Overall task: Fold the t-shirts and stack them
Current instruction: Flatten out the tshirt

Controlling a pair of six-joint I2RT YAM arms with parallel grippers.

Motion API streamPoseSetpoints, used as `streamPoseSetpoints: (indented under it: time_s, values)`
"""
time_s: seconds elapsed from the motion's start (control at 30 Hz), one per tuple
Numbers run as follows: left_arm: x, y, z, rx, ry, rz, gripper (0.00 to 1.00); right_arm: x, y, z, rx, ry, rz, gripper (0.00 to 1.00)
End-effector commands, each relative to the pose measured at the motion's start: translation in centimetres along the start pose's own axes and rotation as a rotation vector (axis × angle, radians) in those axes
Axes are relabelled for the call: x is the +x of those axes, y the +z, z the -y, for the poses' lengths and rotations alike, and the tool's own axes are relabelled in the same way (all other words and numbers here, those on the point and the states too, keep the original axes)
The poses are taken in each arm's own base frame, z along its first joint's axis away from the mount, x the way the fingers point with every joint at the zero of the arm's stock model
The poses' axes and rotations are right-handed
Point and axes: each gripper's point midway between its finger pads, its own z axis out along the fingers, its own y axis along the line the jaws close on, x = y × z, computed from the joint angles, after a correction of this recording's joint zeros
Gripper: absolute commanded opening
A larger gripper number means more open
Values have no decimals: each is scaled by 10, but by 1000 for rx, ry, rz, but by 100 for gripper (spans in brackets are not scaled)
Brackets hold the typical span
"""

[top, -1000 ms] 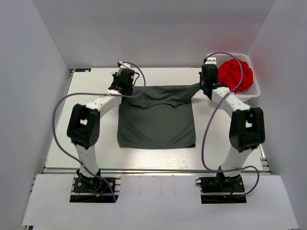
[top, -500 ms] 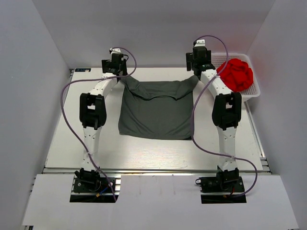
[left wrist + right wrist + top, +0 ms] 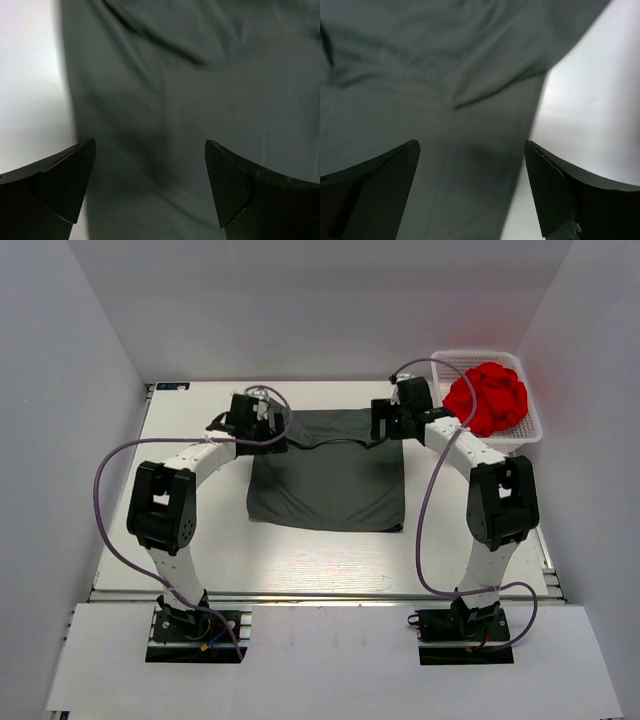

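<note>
Both arms are drawn back from the far edge since half a second ago. Charcoal t-shirt (image 3: 325,475), then raised at its far corners, now lies spread on the table (image 3: 300,560), centre, between the arms. Left tool (image 3: 150,150): fingers apart, empty, over the shirt's far-left corner. Right tool (image 3: 470,147): likewise apart and empty, over the far-right corner. Judged purpose: cloth pulled smooth, then let go, ready for folding. White basket (image 3: 530,432), far right, holds bunched red cloth (image 3: 487,395).
</note>
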Motion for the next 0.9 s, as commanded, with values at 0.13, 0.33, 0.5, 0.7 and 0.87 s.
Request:
streamPoseSetpoints:
  time_s: [0.13, 0.33, 0.5, 0.7, 0.87]
  values:
    - [70, -33, 49, 233, -76, -92, 100, 106, 11, -33, -129, 165, -271, 90]
    - [116, -32, 33, 180, -134, -190, 100, 157, -13, -27, -104, 201, -356, 90]
    - [118, -18, 2, 26, -160, -168, 100, 226, -53, -38, -160, 225, -483, 90]
    - [68, 21, 5, 18, -112, -97, 100, 301, -132, -74, -340, 175, -683, 90]
    - [11, 47, 36, 127, -12, -17, 100, 324, -194, -112, -549, 61, -770, 90]
